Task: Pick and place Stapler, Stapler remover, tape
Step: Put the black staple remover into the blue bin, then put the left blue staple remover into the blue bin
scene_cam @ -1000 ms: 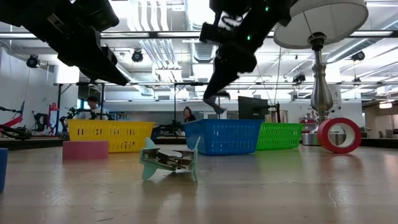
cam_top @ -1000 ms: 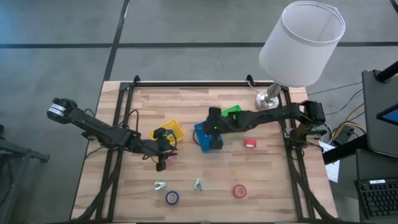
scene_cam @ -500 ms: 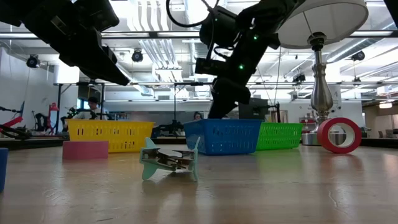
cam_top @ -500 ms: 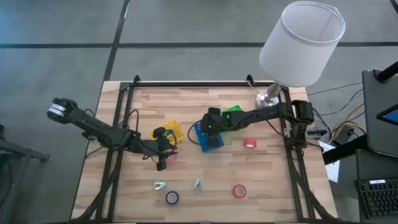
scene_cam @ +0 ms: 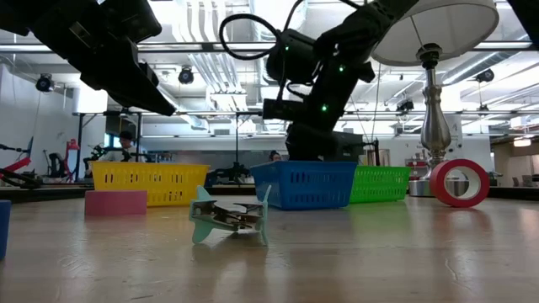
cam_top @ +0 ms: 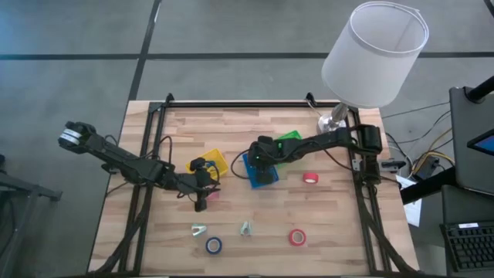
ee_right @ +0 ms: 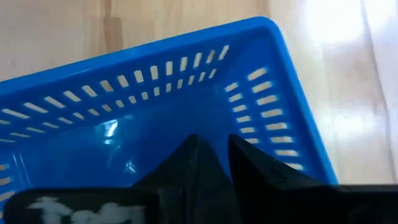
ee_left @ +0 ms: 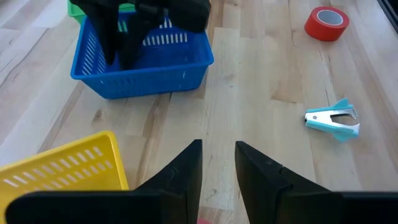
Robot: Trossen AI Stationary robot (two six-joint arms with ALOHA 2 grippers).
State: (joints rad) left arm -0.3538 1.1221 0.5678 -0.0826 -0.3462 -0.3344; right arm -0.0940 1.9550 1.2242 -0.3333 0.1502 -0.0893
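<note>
My right gripper (cam_top: 262,157) is low inside the blue bin (cam_top: 258,171), its fingers a narrow gap apart (ee_right: 213,152), with only the bin's floor showing between them. My left gripper (cam_top: 200,203) hangs over the pink tape roll (cam_top: 211,194), fingers slightly apart (ee_left: 217,158) and empty. The roll lies flat on the table (scene_cam: 115,202). Two red tape rolls (cam_top: 310,177) (cam_top: 297,236) and a blue one (cam_top: 213,245) rest on the table. Two pale teal staple removers (cam_top: 199,230) (cam_top: 245,228) lie near the front. No stapler shows.
A yellow bin (cam_top: 213,163) stands left of the blue bin and a green bin (cam_top: 289,139) behind it. A lamp (cam_top: 333,123) with a wide white shade stands at the far right corner. Black rails (cam_top: 143,193) run along the table's left and right sides.
My right gripper has gone down from above the blue bin into it, so that its fingers are now hidden behind the bin's wall in the low view. The arm has drawn a little toward the table's left.
</note>
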